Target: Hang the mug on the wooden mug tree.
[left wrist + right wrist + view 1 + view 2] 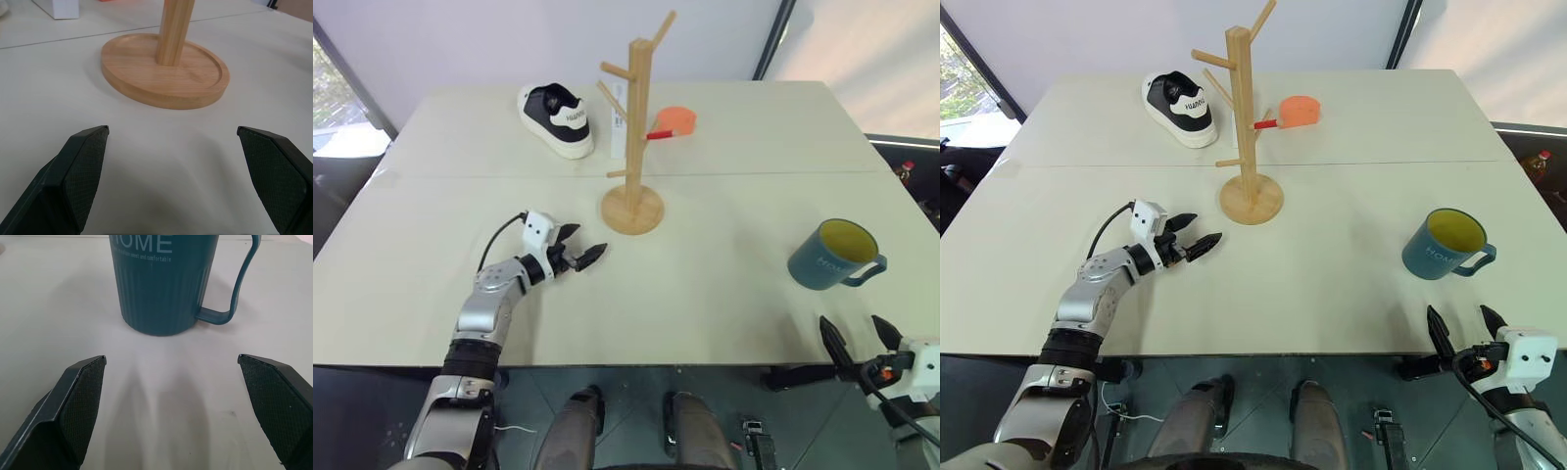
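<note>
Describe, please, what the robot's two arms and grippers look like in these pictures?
Each arm is silver-grey metal with black joints, plainest on the left arm. Each wrist carries a small white box with a black cable looping from it. The left gripper and right gripper each have two black pointed fingers; up close, the fingers are wedge-shaped with finely cross-hatched inner pads.

Mug (1443, 246) upright near right gripper (1466, 330), jaws apart; mug tree (1246, 127) mid-table.
</note>
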`<state>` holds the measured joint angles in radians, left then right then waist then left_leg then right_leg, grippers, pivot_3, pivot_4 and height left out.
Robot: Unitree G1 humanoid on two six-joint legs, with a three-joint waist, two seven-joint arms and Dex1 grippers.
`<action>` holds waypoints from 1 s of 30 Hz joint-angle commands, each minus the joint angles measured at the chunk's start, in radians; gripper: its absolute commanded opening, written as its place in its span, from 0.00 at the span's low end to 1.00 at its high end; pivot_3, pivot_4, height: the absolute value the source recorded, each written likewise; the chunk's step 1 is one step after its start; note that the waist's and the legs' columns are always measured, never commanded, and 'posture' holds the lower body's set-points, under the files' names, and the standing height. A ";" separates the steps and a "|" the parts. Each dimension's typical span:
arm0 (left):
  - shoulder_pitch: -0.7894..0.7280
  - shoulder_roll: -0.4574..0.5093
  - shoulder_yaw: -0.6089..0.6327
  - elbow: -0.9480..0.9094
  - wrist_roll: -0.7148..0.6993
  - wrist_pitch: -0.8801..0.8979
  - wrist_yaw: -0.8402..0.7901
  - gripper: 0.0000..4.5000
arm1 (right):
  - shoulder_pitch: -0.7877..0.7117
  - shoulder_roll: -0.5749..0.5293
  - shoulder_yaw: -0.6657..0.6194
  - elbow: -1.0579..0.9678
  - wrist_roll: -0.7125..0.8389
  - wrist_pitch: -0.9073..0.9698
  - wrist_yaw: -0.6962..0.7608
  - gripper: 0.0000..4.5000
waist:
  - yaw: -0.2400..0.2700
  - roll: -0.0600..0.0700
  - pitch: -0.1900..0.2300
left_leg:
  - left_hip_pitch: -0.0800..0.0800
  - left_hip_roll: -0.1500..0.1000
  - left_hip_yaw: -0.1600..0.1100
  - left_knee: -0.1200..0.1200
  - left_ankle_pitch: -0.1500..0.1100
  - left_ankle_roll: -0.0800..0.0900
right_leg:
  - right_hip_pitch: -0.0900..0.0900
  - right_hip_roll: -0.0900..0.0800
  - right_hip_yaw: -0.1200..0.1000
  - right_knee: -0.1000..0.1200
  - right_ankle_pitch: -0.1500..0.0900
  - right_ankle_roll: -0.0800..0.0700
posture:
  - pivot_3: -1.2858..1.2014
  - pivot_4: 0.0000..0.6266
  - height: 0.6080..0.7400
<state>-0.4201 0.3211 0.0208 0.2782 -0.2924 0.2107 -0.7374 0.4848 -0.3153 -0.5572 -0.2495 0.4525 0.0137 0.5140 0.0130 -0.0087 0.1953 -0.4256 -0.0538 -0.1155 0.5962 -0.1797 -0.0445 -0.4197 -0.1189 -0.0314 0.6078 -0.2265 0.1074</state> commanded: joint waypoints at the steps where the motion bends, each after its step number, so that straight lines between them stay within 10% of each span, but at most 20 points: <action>1: 0.005 0.008 0.019 -0.048 -0.004 -0.007 0.014 1.00 | -0.005 -0.014 -0.015 0.003 0.013 -0.012 0.004 1.00 | 0.000 0.000 0.000 | 0.000 0.000 0.000 0.000 0.000 0.000 | 0.000 0.000 0.000 0.000 0.000 0.000 | 0.52 0.24 1.00; 30: 0.068 0.064 -0.235 -0.479 -0.157 0.156 -0.351 1.00 | -0.136 -0.070 -0.069 0.148 -0.059 -0.058 -0.124 1.00 | -0.002 0.006 -0.004 | 0.002 0.000 0.001 0.001 0.001 0.001 | 0.000 0.000 0.002 0.004 0.000 -0.001 | 0.52 0.24 1.00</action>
<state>-0.3411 0.3848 -0.2105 -0.1648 -0.4410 0.3665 -1.0848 0.3586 -0.3712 -0.6150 -0.1001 0.4046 -0.0279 0.4050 0.0114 -0.0026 0.1916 -0.4233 -0.0539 -0.1142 0.5976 -0.1791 -0.0436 -0.4192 -0.1187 -0.0297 0.6120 -0.2264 0.1067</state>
